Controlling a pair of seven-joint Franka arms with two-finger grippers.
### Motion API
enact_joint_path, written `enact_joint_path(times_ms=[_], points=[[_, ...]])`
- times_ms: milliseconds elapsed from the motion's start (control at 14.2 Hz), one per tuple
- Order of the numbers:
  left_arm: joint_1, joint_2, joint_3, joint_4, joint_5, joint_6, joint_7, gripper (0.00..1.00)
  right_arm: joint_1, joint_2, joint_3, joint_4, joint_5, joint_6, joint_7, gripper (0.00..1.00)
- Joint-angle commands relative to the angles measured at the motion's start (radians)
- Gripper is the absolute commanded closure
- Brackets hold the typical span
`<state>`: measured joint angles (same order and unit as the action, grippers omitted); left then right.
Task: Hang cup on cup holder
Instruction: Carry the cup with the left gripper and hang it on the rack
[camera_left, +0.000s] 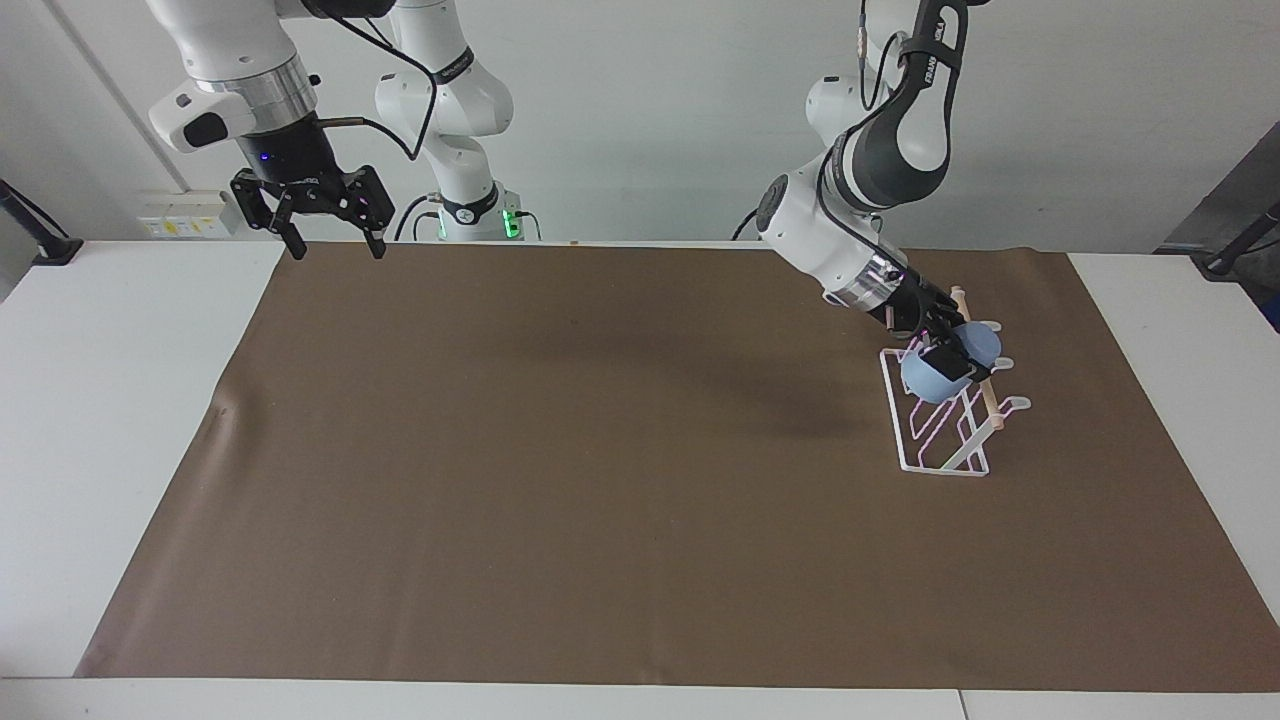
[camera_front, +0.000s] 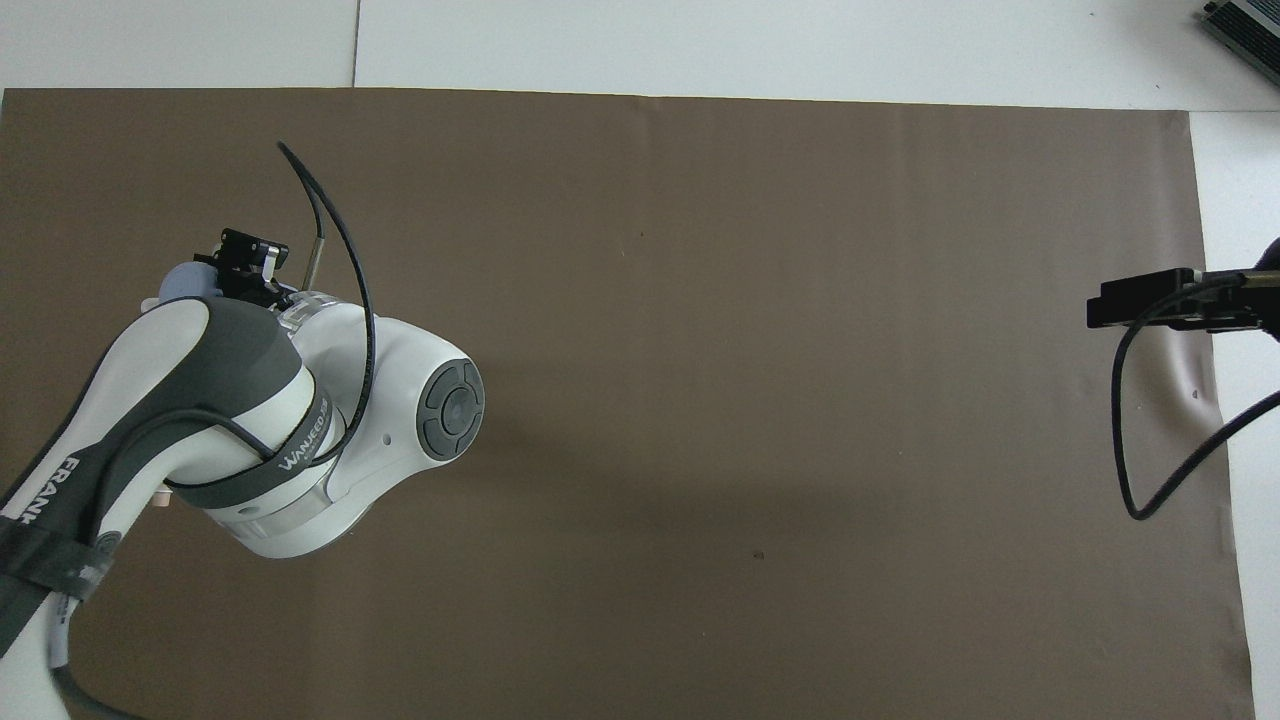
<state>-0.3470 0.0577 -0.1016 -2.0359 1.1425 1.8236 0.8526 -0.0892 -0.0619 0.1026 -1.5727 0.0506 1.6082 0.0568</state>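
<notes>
Blue cup (camera_left: 935, 378) tilted sideways, left gripper (camera_left: 950, 352) clamped, over cup holder (camera_left: 940, 430)

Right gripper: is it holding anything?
No, in the facing view the right gripper hangs open and empty above the table's edge, while the left gripper holds the blue cup.

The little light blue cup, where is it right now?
The matte light blue cup is gripped by the left gripper, tilted over the white wire cup holder at the left arm's end of the table.
</notes>
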Motion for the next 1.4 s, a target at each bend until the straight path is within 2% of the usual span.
enact_joint_path(times_ms=[0, 492, 632, 702, 773, 843, 1054, 1264, 1334], points=[[0.042, -0.039, -0.003, -0.047, 0.025, 0.062, 0.008, 1.0, -0.003, -0.021, 0.011, -0.007, -0.026, -0.04, 0.028, 0.0], [0.065, -0.042, -0.003, -0.066, 0.023, 0.103, 0.006, 1.0, -0.001, -0.032, 0.011, -0.023, -0.026, -0.042, 0.02, 0.0], [0.063, -0.042, -0.003, -0.066, 0.025, 0.099, 0.006, 1.0, 0.064, -0.032, -0.042, -0.021, -0.029, -0.044, 0.02, 0.0], [0.063, -0.042, -0.003, -0.066, 0.025, 0.097, 0.006, 0.77, 0.157, -0.03, -0.152, -0.021, -0.029, -0.044, 0.018, 0.0], [0.063, -0.042, -0.003, -0.064, 0.025, 0.097, 0.006, 0.32, 0.221, -0.029, -0.226, -0.021, -0.029, -0.04, 0.018, 0.0], [0.065, -0.041, -0.003, -0.06, 0.025, 0.097, 0.008, 0.0, 0.215, -0.024, -0.225, -0.02, -0.029, -0.037, 0.018, 0.0], [0.063, -0.041, -0.003, -0.058, 0.025, 0.095, 0.009, 0.0, 0.186, -0.013, -0.204, -0.012, -0.035, -0.034, 0.015, 0.0], [0.063, -0.039, -0.003, -0.055, 0.025, 0.095, 0.013, 0.0, 0.109, -0.018, -0.12, -0.015, -0.037, -0.045, 0.017, 0.0], [0.063, -0.039, -0.003, -0.053, 0.025, 0.094, 0.013, 0.0, 0.115, -0.022, -0.119, -0.018, -0.037, -0.047, 0.02, 0.0]])
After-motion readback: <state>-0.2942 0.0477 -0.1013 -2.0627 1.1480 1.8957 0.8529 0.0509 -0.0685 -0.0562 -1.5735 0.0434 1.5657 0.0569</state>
